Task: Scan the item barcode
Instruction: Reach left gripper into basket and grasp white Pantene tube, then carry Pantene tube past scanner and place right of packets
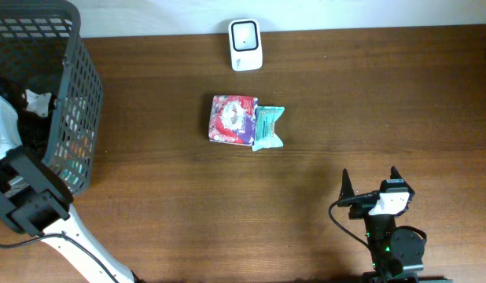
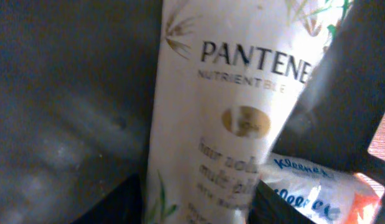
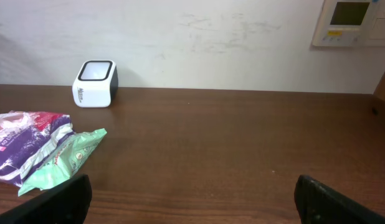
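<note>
The left pincer (image 2: 189, 206) is hanging inside the grey basket (image 1: 78, 102), close against a white Pantene tube (image 2: 223, 118) lying beside a Kleenex pack (image 2: 311, 193); I cannot tell whether it is gripping. Right of the basket, a scanner (image 1: 245, 45), a red packet (image 1: 233, 119) and a green packet (image 1: 268, 128) are sitting on the table (image 1: 188, 204). Farthest from the basket, the right pincer (image 1: 370, 181) is hovering wide open.

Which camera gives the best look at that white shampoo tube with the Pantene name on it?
The left wrist view: the white plastic Pantene tube fills the frame and its lettering is readable. The overhead view shows white items in the dark grey mesh basket that the left arm reaches into, and I cannot pick the tube out there. The right wrist view does not show it.
</note>
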Robot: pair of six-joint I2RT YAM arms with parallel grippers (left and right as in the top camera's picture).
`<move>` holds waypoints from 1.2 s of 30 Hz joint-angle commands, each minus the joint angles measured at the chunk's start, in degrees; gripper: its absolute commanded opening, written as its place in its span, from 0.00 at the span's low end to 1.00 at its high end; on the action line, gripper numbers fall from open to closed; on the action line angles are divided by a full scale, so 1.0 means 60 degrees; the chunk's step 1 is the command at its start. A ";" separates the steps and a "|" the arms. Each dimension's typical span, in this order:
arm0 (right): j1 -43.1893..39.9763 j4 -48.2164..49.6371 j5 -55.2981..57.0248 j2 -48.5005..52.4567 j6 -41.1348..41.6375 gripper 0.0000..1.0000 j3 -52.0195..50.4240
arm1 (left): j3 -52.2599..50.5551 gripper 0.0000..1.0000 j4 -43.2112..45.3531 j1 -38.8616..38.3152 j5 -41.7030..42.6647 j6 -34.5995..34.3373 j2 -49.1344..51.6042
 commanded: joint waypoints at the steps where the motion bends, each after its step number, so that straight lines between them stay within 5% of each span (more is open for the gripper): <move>1: -0.0062 -0.0073 0.0047 -0.0055 0.0007 0.99 -0.0055 | -0.0066 0.25 0.0102 0.0022 -0.0393 0.0117 -0.0007; 5: -0.0062 -0.0073 0.0047 -0.0055 0.0007 0.99 -0.0055 | 0.0827 0.00 -0.0058 0.0000 -0.0386 -0.1585 -0.0011; 11: -0.0062 -0.0073 0.0047 -0.0055 0.0007 0.98 -0.0055 | 0.5038 0.00 -0.1789 0.0000 -0.0040 -0.3938 -0.0025; 17: -0.0062 -0.0073 0.0047 -0.0055 0.0007 0.99 -0.0055 | 0.9916 0.00 -0.1974 -0.0029 0.2918 -0.7238 -0.0025; 20: -0.0062 -0.0073 0.0047 -0.0055 0.0007 0.99 -0.0055 | 1.0371 0.00 -0.1494 -0.0055 0.4411 -0.9486 -0.0546; 24: -0.0062 -0.0073 0.0047 -0.0055 0.0007 0.99 -0.0055 | 1.0346 0.00 -0.1515 -0.1195 0.6553 -0.9606 -0.0787; 27: -0.0062 -0.0073 0.0047 -0.0055 0.0007 0.99 -0.0055 | 1.0335 0.00 -0.2262 -0.2608 0.5971 -0.9595 -0.0787; 33: -0.0062 -0.0073 0.0047 -0.0055 0.0011 0.99 -0.0055 | 0.9326 0.00 -0.3260 -0.7125 0.0503 -0.9599 -0.0776; 36: -0.0062 -0.0073 0.0047 -0.0055 0.0007 0.99 -0.0055 | 0.7665 0.00 -0.2484 -0.9031 -0.0725 -0.9602 -0.0758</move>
